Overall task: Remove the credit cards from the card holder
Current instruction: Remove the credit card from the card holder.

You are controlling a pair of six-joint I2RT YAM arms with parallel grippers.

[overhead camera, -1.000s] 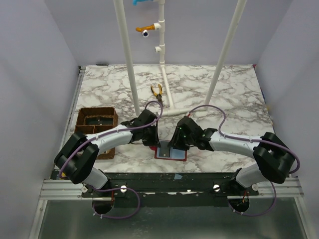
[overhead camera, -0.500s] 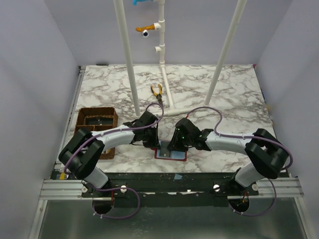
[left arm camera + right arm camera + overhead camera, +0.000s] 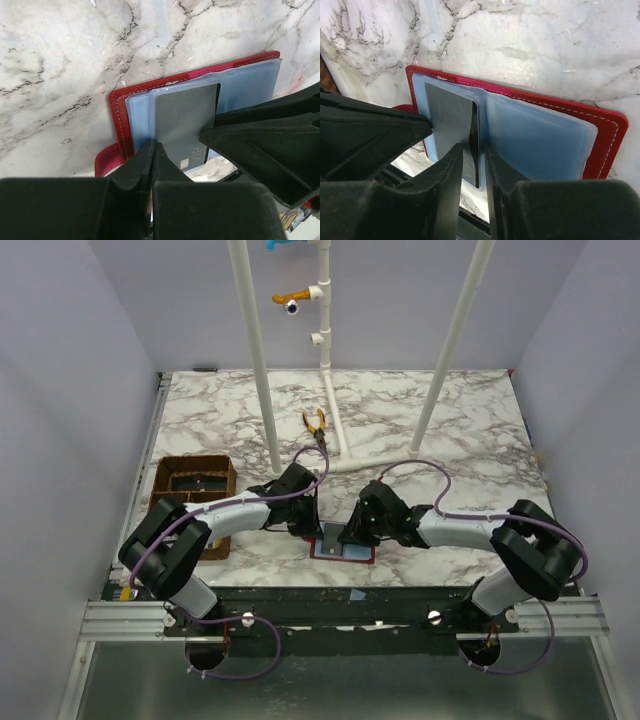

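The red card holder [image 3: 345, 548] lies open near the table's front edge, its pale blue sleeves up. A dark grey credit card [image 3: 184, 120] marked VIP sits in the left sleeve. My left gripper [image 3: 152, 148] is shut, its tips resting on the holder's [image 3: 120, 112] left sleeve beside the card. My right gripper [image 3: 474, 150] straddles the card's [image 3: 447, 112] right edge with its jaws narrowly open, a thin gap showing on each side. The holder's right sleeve [image 3: 540, 135] looks empty.
A brown compartment tray [image 3: 193, 485] stands at the left. Yellow-handled pliers [image 3: 316, 424] lie further back by the white pipe frame [image 3: 258, 360]. The table's front edge [image 3: 350, 585] runs just below the holder.
The right gripper's jaws have narrowed around the card's edge, and that wrist has dropped a little lower over the holder. The left gripper stays shut on the holder.
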